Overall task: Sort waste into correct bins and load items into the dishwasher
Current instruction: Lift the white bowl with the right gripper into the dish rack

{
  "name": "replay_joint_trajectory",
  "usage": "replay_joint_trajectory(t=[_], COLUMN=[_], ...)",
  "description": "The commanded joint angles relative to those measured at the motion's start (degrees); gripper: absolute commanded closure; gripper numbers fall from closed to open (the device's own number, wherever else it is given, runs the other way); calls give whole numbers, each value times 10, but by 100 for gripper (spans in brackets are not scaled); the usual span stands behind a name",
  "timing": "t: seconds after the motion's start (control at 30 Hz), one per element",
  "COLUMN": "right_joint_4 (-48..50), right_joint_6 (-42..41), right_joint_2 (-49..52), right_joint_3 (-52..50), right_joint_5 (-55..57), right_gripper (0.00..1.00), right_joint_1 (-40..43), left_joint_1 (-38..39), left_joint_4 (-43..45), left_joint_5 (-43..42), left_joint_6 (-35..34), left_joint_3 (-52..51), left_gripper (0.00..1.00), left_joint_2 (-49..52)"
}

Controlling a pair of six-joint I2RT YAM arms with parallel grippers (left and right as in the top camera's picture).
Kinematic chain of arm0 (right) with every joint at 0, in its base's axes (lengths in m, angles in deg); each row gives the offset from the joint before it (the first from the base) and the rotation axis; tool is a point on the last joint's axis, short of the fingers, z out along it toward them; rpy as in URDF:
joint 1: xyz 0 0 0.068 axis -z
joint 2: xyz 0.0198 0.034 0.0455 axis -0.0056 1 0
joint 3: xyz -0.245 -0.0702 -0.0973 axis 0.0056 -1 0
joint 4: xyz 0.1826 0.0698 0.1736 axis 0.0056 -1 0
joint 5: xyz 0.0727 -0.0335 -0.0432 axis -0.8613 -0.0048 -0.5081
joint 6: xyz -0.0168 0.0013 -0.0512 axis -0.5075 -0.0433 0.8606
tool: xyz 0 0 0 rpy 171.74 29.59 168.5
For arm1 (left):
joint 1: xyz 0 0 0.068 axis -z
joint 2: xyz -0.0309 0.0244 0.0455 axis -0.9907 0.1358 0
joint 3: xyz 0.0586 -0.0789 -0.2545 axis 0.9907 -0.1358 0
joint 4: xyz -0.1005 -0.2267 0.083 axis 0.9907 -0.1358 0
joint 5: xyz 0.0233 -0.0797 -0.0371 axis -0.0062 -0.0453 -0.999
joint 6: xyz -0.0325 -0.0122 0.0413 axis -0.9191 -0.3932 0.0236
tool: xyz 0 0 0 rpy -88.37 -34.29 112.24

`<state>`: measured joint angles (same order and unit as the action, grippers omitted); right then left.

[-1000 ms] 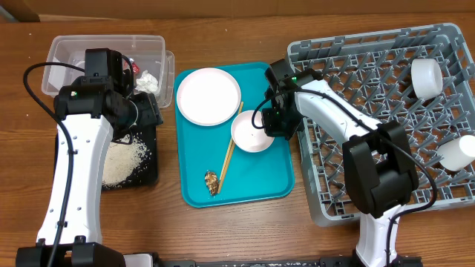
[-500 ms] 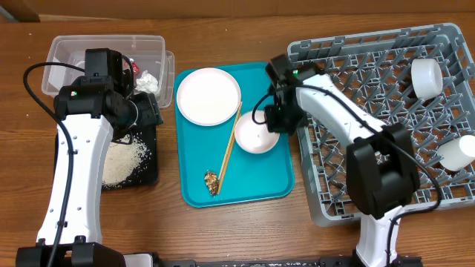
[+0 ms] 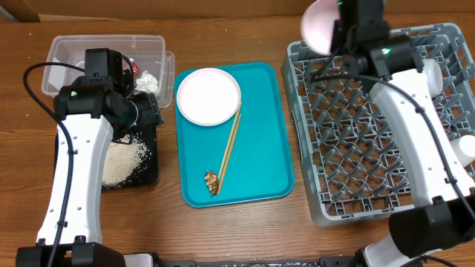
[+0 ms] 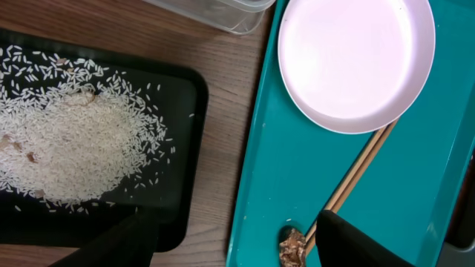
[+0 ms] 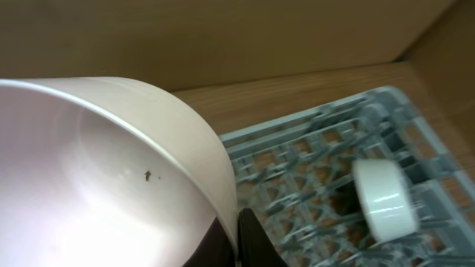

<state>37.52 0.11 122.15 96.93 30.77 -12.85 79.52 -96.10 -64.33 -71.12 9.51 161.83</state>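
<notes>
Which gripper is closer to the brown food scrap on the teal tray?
Left. The left gripper hangs just left of the teal tray, near the food scrap; the right gripper holds a bowl far off, above the rack.

The tray (image 3: pixel 260 148) in the middle is showing a flat teal. At its 11 o'clock corner the plate (image 3: pixel 208 96) is reading white with a faint pink cast. The chopsticks (image 3: pixel 230 144) are showing pale wood, and the food scrap (image 3: pixel 211 180) at the tray's 7 o'clock is looking mottled brown. The shallow bin (image 3: pixel 151 172) is showing glossy black, with rice (image 3: pixel 122 162) speckling it whitish. The tub (image 3: pixel 70 52) is looking clear, with a white tissue (image 3: pixel 148 81) and a wrapper (image 3: pixel 133 67) flashing red inside. The rack (image 3: pixel 356 156) is showing a grey lattice. The bowl (image 3: pixel 319 22) at the rack's 11 o'clock is glowing pale pink, one dark speck inside. The table (image 3: pixel 245 237) is showing brown wood grain.
</notes>
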Motion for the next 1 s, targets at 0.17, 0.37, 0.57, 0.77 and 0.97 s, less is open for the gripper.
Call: replay_joint_trajectory(t=[0.17, 0.37, 0.57, 0.77, 0.97], right_joint_4=[68, 86, 60, 60, 44], right_joint_6=[27, -61, -174, -198, -216], right_joint_2=[25, 58, 85, 108, 108], right_joint_3=[-5, -42, -115, -191, -206], right_joint_5=[151, 399, 433, 384, 331], right_gripper=[96, 96, 96, 96, 96], right_joint_1=[90, 121, 122, 94, 61], left_joint_1=[1, 1, 1, 1, 1], left_joint_4=[3, 3, 4, 5, 8], left_joint_5=[0, 0, 0, -1, -1], left_joint_6=[-4, -4, -4, -4, -4], left_joint_3=[7, 7, 7, 7, 7], left_gripper=[29, 28, 29, 28, 28], left_joint_2=[-10, -10, -10, -10, -10])
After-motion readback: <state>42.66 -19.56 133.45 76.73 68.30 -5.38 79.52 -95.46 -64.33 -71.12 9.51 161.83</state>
